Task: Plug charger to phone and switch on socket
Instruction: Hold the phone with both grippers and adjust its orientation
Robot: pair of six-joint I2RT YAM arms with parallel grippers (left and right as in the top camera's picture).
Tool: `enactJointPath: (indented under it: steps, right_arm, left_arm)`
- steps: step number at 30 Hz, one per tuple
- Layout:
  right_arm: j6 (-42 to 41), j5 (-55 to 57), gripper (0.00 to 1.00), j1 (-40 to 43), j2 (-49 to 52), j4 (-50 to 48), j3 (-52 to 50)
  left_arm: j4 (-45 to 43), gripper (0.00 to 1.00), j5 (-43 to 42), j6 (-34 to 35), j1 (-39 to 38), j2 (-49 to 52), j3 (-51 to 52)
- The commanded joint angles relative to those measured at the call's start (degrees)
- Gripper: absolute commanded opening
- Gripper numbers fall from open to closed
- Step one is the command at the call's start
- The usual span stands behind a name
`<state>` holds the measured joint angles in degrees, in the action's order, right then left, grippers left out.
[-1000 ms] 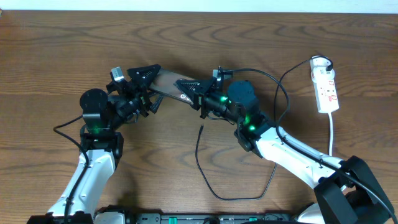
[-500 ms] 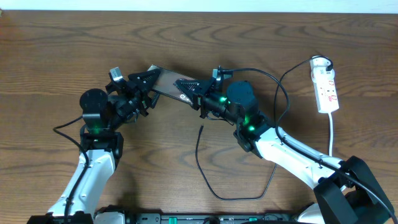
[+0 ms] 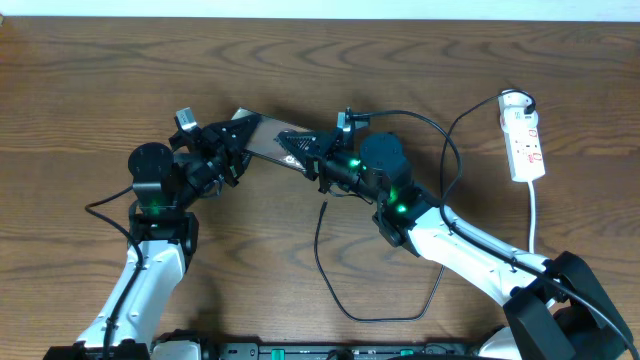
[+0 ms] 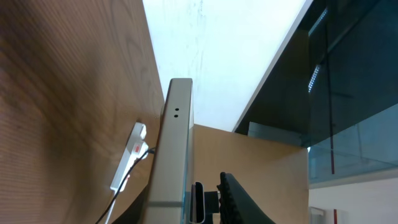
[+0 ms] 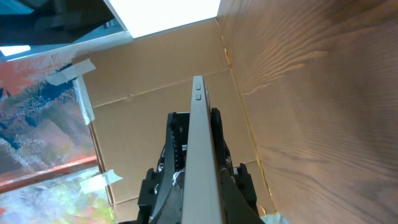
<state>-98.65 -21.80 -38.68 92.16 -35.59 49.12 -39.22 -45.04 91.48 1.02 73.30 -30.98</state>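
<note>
The phone (image 3: 262, 133) is held above the table between both grippers. My left gripper (image 3: 232, 138) is closing on its left end. My right gripper (image 3: 300, 145) is shut on its right end. The left wrist view shows the phone (image 4: 177, 155) edge-on between the jaws, one ribbed finger (image 4: 235, 200) just beside it. In the right wrist view the phone's edge (image 5: 199, 143) is clamped between both black fingers (image 5: 171, 180). The charger cable (image 3: 320, 260) loops over the table, and its plug tip (image 3: 326, 205) lies free below the right gripper. The socket (image 3: 523, 140) lies at the far right.
The charger's cable (image 3: 455, 130) arcs from the socket's top end around the right arm (image 3: 450, 235). The socket's white cord (image 3: 535, 215) runs toward the front edge. The socket (image 4: 127, 165) also shows in the left wrist view. Cardboard and a wall lie beyond the table.
My left gripper is closing from wide open down onto the phone's left end. The right gripper and phone have shifted slightly left.
</note>
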Motion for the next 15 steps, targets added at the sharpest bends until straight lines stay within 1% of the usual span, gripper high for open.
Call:
enactJointPath:
  steps: [1,9,10,11,12,13,15]
  right_arm:
    - [1.05,0.94,0.01,-0.61,-0.63,-0.85,0.92]
    - [1.03,2.34,0.01,-1.81,-0.63,-0.87,0.92]
    - [1.03,2.49,0.01,-1.92,-0.63,-0.87,0.92]
    - [1.03,2.64,0.01,-1.99,-0.63,-0.87,0.92]
    - [1.03,2.84,0.01,-2.05,-0.63,-0.85,0.92]
    - [1.03,2.86,0.01,-2.05,-0.63,-0.85,0.92]
    - [1.03,2.84,0.01,-2.1,-0.63,-0.87,0.92]
  left_arm:
    - [-0.31,0.22,-0.13,-1.25,-0.15,-0.33,-0.09]
    - [-0.31,0.2,-0.13,-1.86,-0.15,-0.33,-0.09]
    - [-0.31,0.19,-0.13,-1.86,-0.15,-0.33,-0.09]
    - [-0.31,0.13,-0.13,-1.88,-0.15,-0.33,-0.09]
    - [-0.31,0.09,-0.13,-1.88,-0.15,-0.33,-0.09]
    - [-0.31,0.08,-0.13,-1.88,-0.15,-0.33,-0.09]
    - [-0.31,0.08,-0.11,-2.49,-0.15,-0.33,-0.09]
